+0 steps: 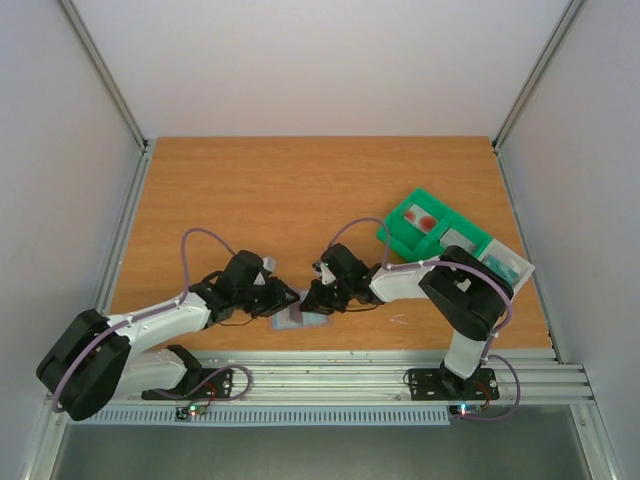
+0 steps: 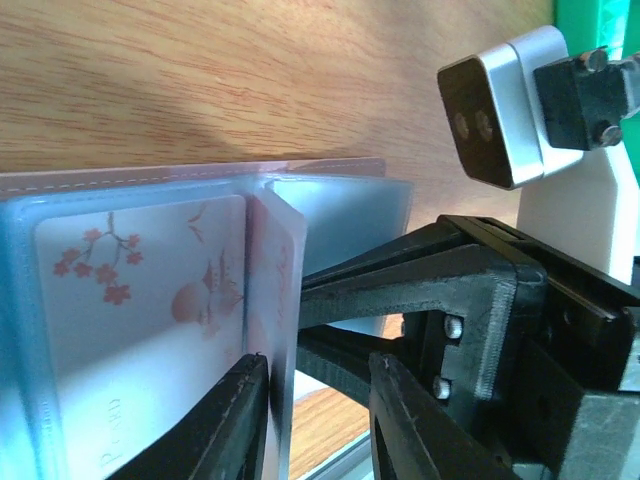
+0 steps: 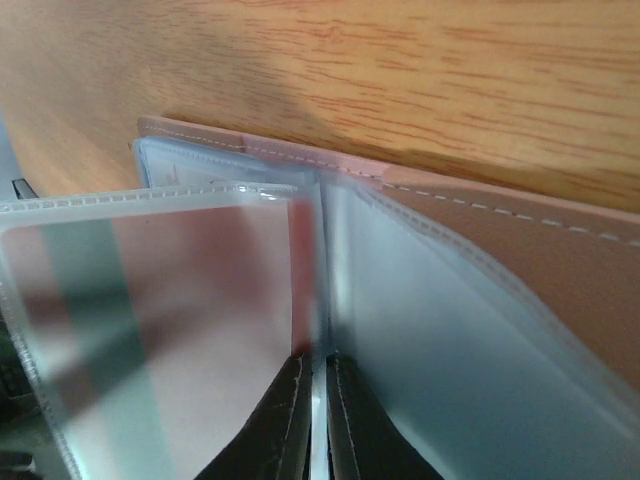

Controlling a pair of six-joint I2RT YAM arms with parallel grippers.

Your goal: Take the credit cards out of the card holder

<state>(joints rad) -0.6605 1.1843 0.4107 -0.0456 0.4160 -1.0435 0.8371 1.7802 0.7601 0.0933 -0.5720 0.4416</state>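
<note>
Task unfinished: blossom-print pale card (image 2: 150, 300) left in flat pink bifold card holder (image 1: 300, 320); R gripper (image 3: 318, 368) clamps clear plastic sleeve (image 3: 230, 300), L gripper (image 2: 318, 380) ajar.

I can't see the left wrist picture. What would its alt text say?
An open card holder of clear sleeves lies on a wooden table, a card printed with red blossoms in the nearest sleeve. The left gripper straddles one raised leaf from below, while the right gripper seems to pinch it from the side.
</note>
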